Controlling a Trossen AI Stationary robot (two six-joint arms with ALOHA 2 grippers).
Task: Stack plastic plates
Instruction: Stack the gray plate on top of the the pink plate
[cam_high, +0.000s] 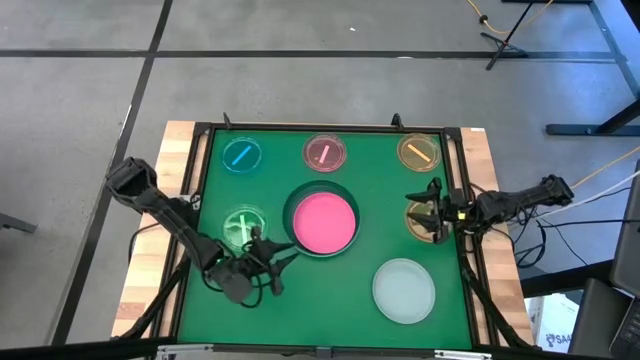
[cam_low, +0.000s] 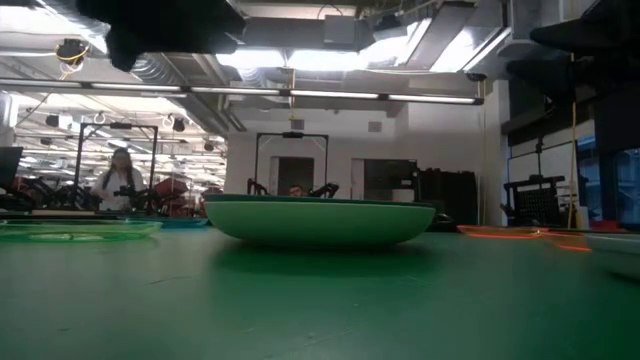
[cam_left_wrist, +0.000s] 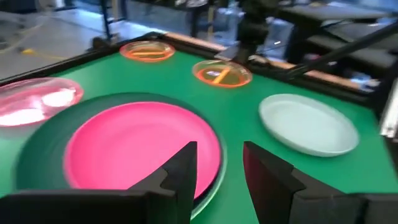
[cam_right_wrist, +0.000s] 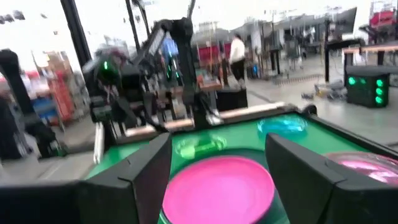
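Observation:
A large pink plate (cam_high: 323, 222) lies inside a dark green plate (cam_high: 292, 205) at the table's middle. I see no large light green plate apart from this stack. The pale grey-white plate (cam_high: 404, 290) rests flat near the right front. Small blue (cam_high: 241, 156), pink (cam_high: 325, 153) and amber (cam_high: 419, 152) plates line the far edge. A small green plate (cam_high: 244, 226) sits left of the stack, and a brown one (cam_high: 427, 222) to its right. My left gripper (cam_left_wrist: 217, 168) is open, raised by the stack's near-left rim. My right gripper (cam_high: 424, 209) is open above the brown plate.
A raised dark frame (cam_high: 200, 135) borders the green mat on all sides. Open mat lies at the near left corner (cam_high: 300, 310) and between the stack and the grey-white plate. A person (cam_low: 118, 180) stands far off in the room behind the table.

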